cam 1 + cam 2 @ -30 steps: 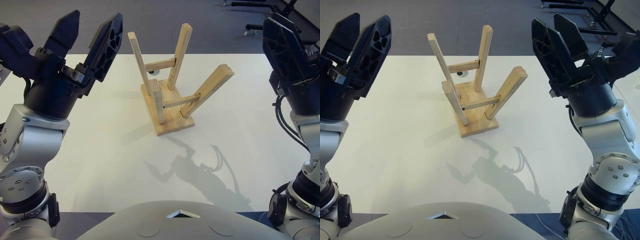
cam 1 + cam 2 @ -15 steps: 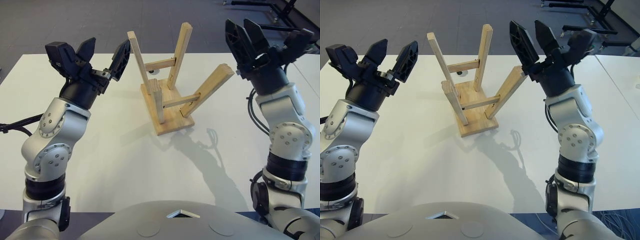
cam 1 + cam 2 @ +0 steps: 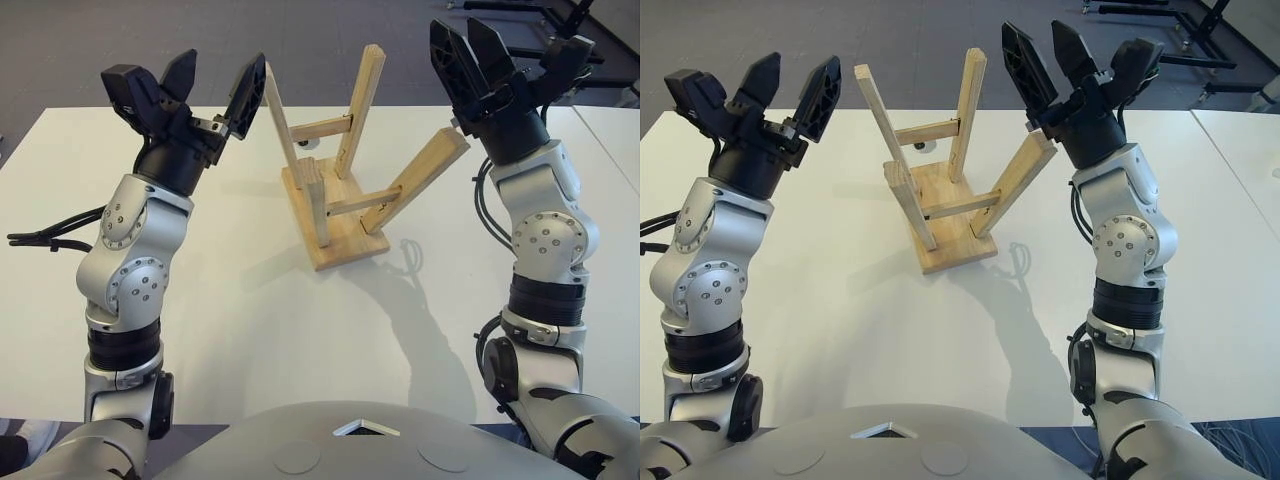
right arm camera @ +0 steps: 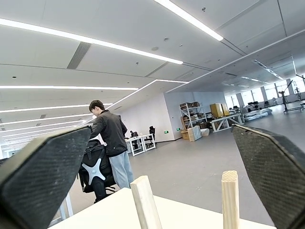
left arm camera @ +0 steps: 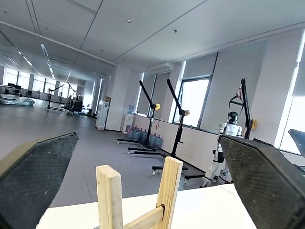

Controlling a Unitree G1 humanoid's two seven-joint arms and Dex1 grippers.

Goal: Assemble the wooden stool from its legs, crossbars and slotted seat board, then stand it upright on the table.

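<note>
An upside-down wooden stool [image 3: 335, 215] rests on a white table [image 3: 250, 300]. Its seat board [image 3: 345, 248] lies flat, and its legs [image 3: 360, 100] point up, joined by crossbars [image 3: 320, 128]. A leaning leg [image 3: 420, 175] tilts outward to the stool's right. The left gripper [image 3: 222, 75] hovers just left of the stool's legs with its fingers spread wide. The right gripper [image 3: 457, 35] hangs just above the leaning leg, also with fingers wide. Black metal stands [image 3: 1160, 12] sit on the floor beyond the stool.
</note>
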